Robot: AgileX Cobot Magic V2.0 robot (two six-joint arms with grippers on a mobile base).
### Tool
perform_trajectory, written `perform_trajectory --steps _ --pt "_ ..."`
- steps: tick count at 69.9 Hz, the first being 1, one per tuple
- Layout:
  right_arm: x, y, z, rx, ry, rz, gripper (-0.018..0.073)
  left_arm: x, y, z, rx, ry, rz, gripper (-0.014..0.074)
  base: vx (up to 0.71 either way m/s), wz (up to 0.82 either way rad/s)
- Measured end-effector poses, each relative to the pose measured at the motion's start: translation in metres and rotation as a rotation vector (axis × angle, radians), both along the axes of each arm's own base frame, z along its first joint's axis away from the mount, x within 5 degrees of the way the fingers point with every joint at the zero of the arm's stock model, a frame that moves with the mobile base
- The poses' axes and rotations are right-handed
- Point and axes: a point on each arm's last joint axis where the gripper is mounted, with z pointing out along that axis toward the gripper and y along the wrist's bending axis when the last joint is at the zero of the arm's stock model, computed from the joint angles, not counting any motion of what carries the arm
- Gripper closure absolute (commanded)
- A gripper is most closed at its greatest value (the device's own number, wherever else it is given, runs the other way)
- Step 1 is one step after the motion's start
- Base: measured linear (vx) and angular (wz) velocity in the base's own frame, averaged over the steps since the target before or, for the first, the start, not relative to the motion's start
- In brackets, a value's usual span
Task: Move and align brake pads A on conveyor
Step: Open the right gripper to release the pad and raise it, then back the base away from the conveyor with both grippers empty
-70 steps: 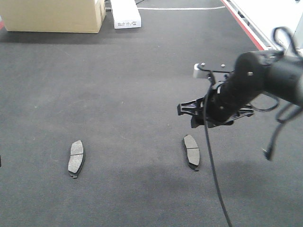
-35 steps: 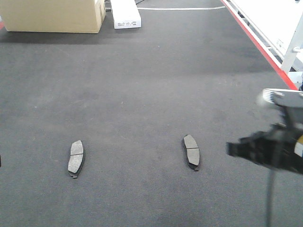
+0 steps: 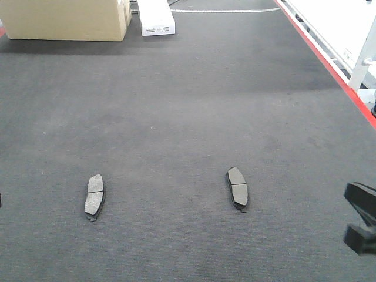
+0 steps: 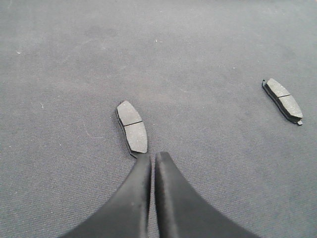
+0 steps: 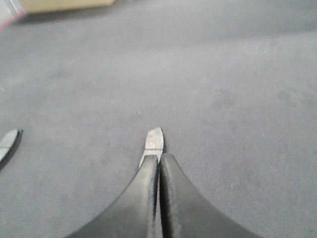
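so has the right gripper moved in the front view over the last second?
Yes. The right gripper went from just above the right brake pad to the frame's lower-right edge, well right of it.

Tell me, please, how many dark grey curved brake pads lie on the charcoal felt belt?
2. The left dark grey curved brake pad lies near the camera on the charcoal felt belt; the right brake pad lies level with it. More may sit outside the views.

This looks like a workshop or factory line: a wide dark felt conveyor with a red edge strip fills the view. Brake pads lie on it; a cardboard box and white carton stand at its far end.
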Motion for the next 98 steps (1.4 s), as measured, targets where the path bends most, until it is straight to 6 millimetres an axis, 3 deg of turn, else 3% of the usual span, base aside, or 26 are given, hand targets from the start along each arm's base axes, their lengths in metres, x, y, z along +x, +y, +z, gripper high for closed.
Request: perform_trajectory --steps 98 --pt "-0.0061 -0.0018 0.0026 0.011 -0.035 0.000 0.0568 0.0000 0.0000 0.0000 0.000 0.000 0.000 0.0603 -0.04 0.00"
